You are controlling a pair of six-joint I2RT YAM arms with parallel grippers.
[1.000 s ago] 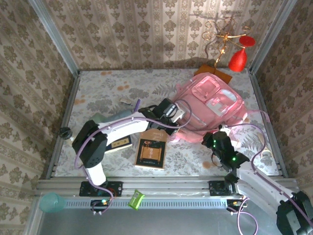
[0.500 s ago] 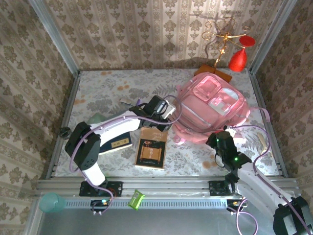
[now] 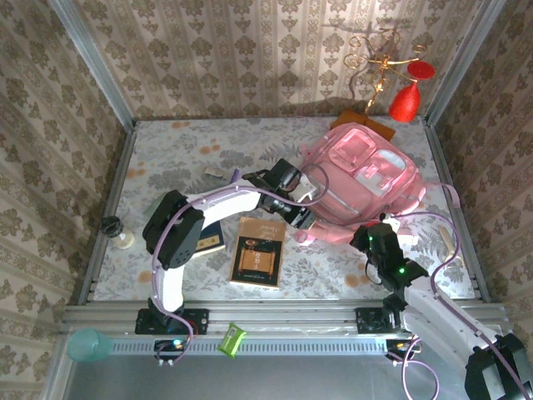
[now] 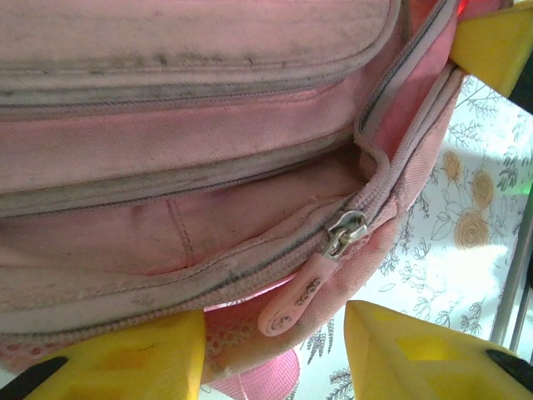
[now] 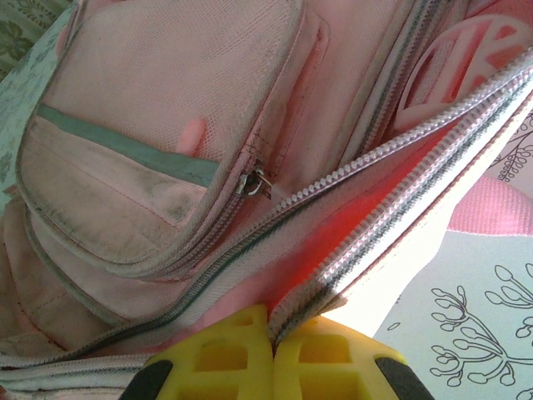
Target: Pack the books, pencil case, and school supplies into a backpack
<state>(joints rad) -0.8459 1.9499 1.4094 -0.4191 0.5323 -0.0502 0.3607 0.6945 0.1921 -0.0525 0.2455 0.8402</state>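
Observation:
The pink backpack [image 3: 360, 179] lies at the right rear of the table, its main zip partly undone. My left gripper [image 4: 275, 358] is open at the pack's near-left corner [image 3: 301, 220]. The pink zip pull [image 4: 306, 293] hangs loose between its yellow fingers [image 4: 125, 360]. My right gripper [image 5: 272, 342] is shut on the backpack's open zip edge [image 5: 366, 242], at the pack's near side [image 3: 377, 236]. A brown book [image 3: 256, 252] lies flat in front. A navy book [image 3: 210, 242] pokes out from under my left arm. A purple pen [image 3: 235, 176] lies behind the arm. The pencil case is hidden.
An orange stand base [image 3: 366, 125] with red hanging ornaments [image 3: 405, 100] stands behind the backpack. A small clear jar with a black top [image 3: 111, 225] sits at the left edge. A green packet [image 3: 232, 339] and a teal cup [image 3: 87, 343] rest on the near rail.
My left gripper has opened and swung down to the pack's near-left corner, its elbow shifting right. The backpack shifted slightly back and right, the right gripper following with the zip edge.

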